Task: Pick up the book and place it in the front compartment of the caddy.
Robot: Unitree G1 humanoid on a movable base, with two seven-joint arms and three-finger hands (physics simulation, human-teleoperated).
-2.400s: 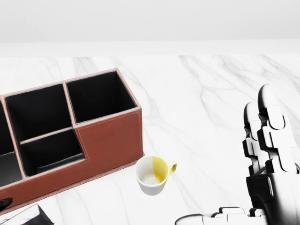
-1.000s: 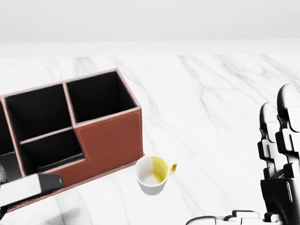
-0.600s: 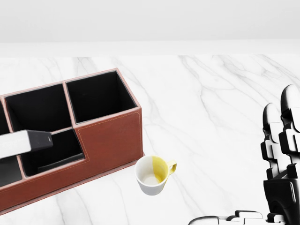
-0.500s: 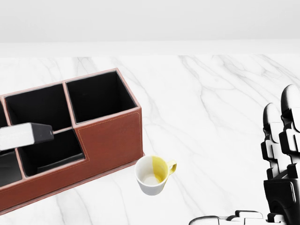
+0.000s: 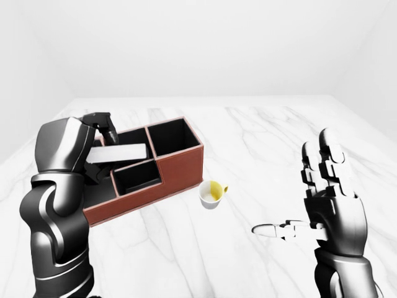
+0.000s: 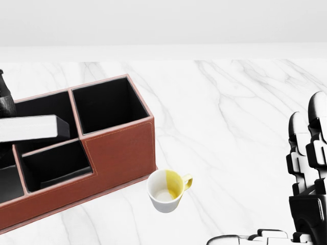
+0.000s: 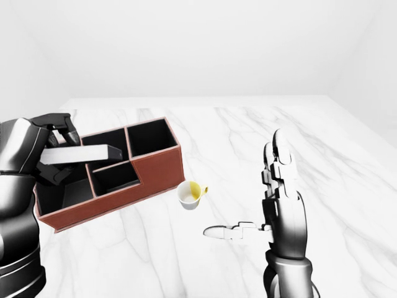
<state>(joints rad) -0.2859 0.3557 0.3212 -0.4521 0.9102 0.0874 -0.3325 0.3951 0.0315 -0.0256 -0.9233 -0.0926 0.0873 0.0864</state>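
The book (image 6: 29, 127), a pale slab with a dark end, hangs level over the left half of the red-brown caddy (image 6: 118, 152). My left hand (image 5: 94, 151) is shut on it, fingers over its top and under it. In the head view the book covers part of the caddy's middle black compartment, and the low compartment (image 6: 56, 164) at the caddy's bottom edge lies just below it. My right hand (image 5: 294, 189) stands open and upright at the right, thumb out, well away from the caddy and holding nothing.
A white mug (image 6: 166, 190) with a yellow inside and handle stands on the marble top (image 6: 230, 102), just right of the caddy's lower corner. The marble top runs up to a pale wall.
My left hand has lifted the book from the lower left edge of the head view up over the caddy. The right hand sank a little and drifted right. Caddy and mug stayed put.
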